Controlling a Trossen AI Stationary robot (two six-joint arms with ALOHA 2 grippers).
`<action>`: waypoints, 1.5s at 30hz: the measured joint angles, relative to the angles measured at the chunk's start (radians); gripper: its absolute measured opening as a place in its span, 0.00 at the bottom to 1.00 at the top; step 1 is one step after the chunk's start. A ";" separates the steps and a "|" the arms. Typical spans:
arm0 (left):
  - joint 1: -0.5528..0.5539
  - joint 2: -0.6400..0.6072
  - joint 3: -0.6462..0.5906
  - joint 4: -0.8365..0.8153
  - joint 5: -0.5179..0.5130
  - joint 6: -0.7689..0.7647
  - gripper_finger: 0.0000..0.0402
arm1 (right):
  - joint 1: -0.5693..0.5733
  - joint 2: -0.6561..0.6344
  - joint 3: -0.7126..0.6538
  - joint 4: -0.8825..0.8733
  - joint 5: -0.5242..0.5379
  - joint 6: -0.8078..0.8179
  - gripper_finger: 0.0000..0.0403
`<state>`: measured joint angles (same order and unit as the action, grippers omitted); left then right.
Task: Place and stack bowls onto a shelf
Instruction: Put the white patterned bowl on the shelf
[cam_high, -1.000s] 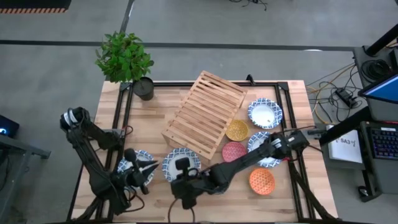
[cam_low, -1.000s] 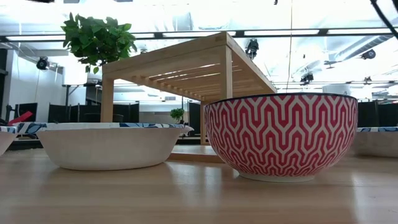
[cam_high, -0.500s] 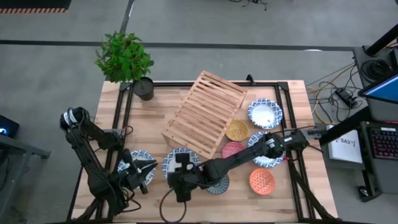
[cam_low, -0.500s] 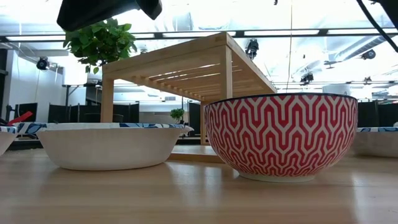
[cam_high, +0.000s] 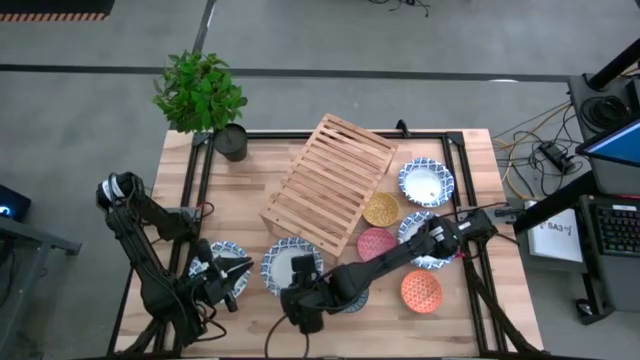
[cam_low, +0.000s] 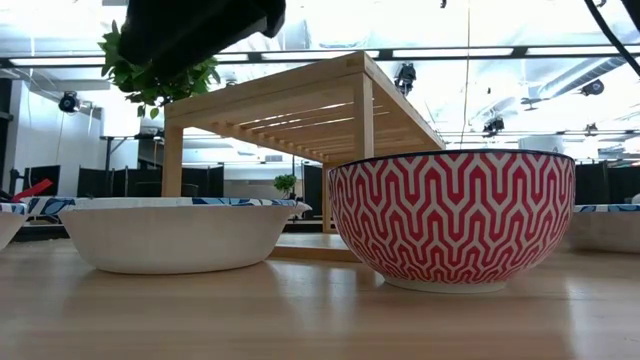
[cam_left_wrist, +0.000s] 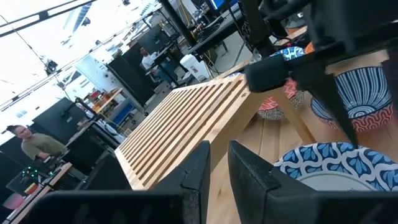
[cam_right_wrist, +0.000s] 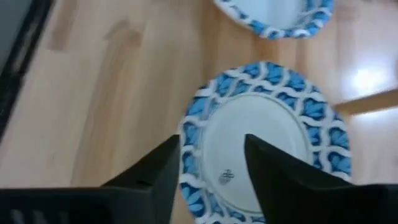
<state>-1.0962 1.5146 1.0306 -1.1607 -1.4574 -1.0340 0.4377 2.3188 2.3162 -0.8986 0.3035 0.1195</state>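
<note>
My right gripper (cam_right_wrist: 212, 142) hangs open over a white bowl with a blue patterned rim (cam_right_wrist: 264, 149), its fingers standing above the bowl's near rim (cam_high: 298, 288). In the low view its dark body (cam_low: 200, 25) shows over that bowl (cam_low: 175, 232). My left gripper (cam_high: 243, 268) waits shut at the near left, over another white and blue bowl (cam_high: 218, 255), pointing level toward the table's right. The slatted wooden shelf (cam_high: 330, 185) stands at mid-table with nothing on it. The pink-red bowl (cam_low: 452, 215) sits on its base beside the shelf.
At the right stand a mustard bowl (cam_high: 381, 209), an orange bowl (cam_high: 421, 291), a teal bowl (cam_high: 355, 298) partly under my right arm, and two more white and blue bowls (cam_high: 426, 180) (cam_high: 432, 258). A potted plant (cam_high: 200, 95) stands at the far left corner.
My right gripper has come down over the white and blue bowl, entering the low view from above. It has drawn a little toward the table's right, uncovering more of the bowl. The bowls have not moved.
</note>
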 joint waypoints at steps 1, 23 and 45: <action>0.000 0.000 0.000 0.000 0.000 0.000 0.10 | 0.004 0.000 -0.005 0.000 0.000 -0.001 0.47; 0.000 0.000 0.001 0.001 -0.052 0.000 0.10 | 0.015 -0.003 -0.215 0.134 0.003 0.064 0.58; 0.000 0.000 0.001 0.001 -0.052 0.000 0.10 | 0.007 -0.003 -0.312 0.204 0.010 0.020 0.24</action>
<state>-1.0960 1.5146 1.0317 -1.1599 -1.5097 -1.0340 0.4446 2.3161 2.0037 -0.6943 0.3138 0.1395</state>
